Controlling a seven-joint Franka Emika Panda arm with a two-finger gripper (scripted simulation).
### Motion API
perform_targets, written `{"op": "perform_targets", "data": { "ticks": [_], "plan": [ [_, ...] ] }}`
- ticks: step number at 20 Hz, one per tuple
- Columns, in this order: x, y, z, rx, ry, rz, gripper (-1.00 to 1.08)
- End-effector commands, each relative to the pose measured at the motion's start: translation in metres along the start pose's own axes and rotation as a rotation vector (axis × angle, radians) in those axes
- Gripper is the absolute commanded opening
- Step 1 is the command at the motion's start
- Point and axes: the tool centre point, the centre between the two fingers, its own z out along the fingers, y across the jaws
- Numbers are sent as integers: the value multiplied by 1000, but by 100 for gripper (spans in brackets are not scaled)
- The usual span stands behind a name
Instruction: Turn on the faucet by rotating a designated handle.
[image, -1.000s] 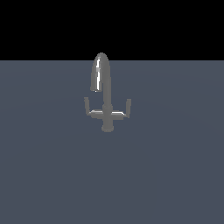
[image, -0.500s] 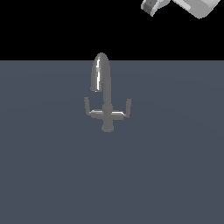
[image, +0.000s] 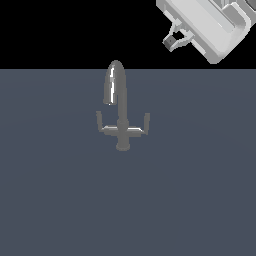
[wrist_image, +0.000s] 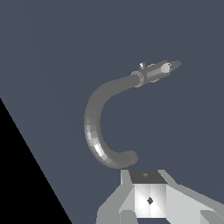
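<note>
While fingers (image: 172, 42) hang high — handle (image: 142, 125) well apart below | untouched

A bare simulated scene is being shown: a lone faucet (image: 120, 112) is being rendered on a flat slate-grey floor (image: 60, 200) under black void.

The exterior view is looking from in front and somewhat above, at middle distance, facing the faucet (image: 120, 112), which is standing just above the frame's centre on the grey desk (image: 60, 200); the end effector (image: 172, 41) is entering at the upper right corner. The wrist view is riding on the arm, looking steeply down and much nearer, so the faucet (wrist_image: 103, 131) is filling the middle of its frame, with the end effector (wrist_image: 148, 197) at the lower edge. Both views are sharing the faucet and the desk around it.
</note>
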Motion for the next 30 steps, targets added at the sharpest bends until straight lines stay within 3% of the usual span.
{"op": "perform_targets", "data": {
  "ticks": [1, 25, 30],
  "plan": [
    [14, 7, 5, 52, -19, 20, -100],
    [140, 66, 97, 586, -239, 242, -100],
    [158, 73, 119, 676, -278, 282, -100]
  ]
}}
